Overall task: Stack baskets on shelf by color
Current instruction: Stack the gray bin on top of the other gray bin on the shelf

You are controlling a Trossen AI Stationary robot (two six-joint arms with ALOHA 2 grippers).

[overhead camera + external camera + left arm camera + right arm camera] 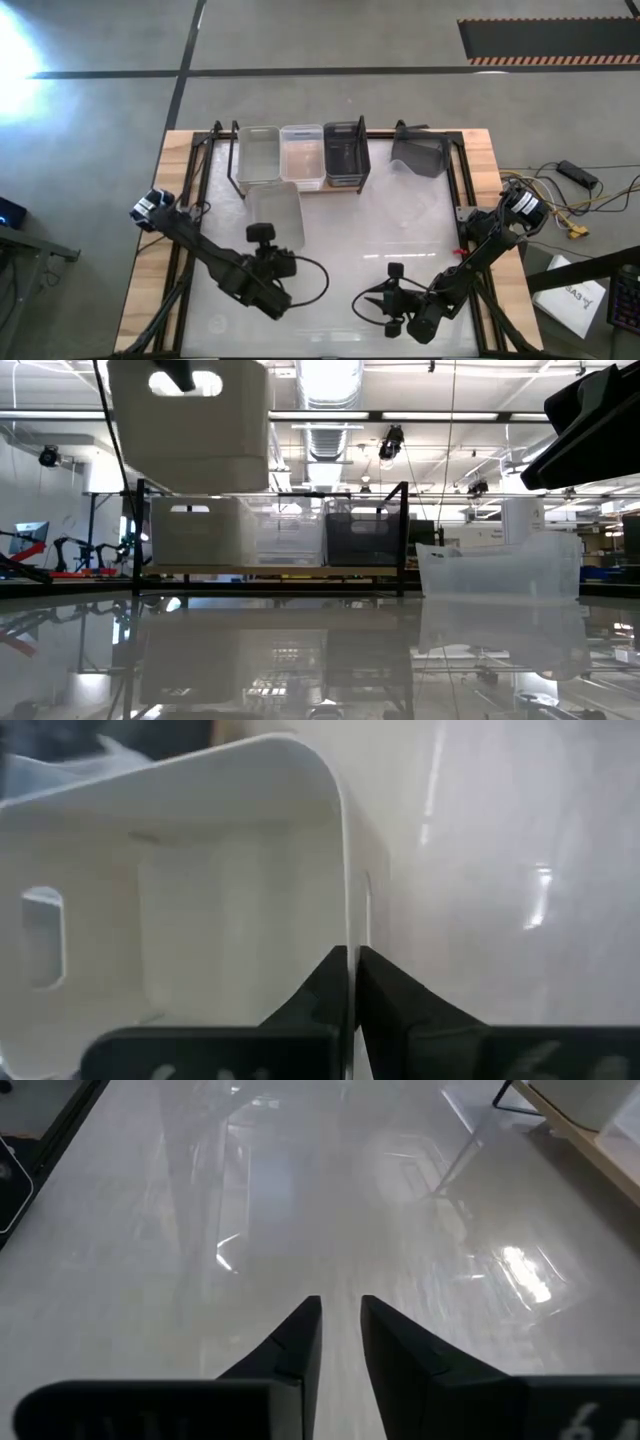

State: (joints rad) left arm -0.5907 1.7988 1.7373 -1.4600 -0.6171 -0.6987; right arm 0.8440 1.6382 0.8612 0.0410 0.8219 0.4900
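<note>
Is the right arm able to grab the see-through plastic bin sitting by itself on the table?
Probably yes. The right gripper holds nothing, and bare tabletop lies between it and the clear plastic bin. The left gripper is busy clamping a whitish basket off to the other side.

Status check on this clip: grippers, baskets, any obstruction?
Left gripper shut on whitish basket, lifted before shelf. Right gripper empty, slightly apart, waiting low. Clear basket lies loose right of shelf.

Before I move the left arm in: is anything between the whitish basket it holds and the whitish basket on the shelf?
Nothing visible. The left gripper is shut on the whitish basket, lifted just in front of the shelf. The shelf's whitish basket is open on top, and the low view shows clear air between them.
</note>
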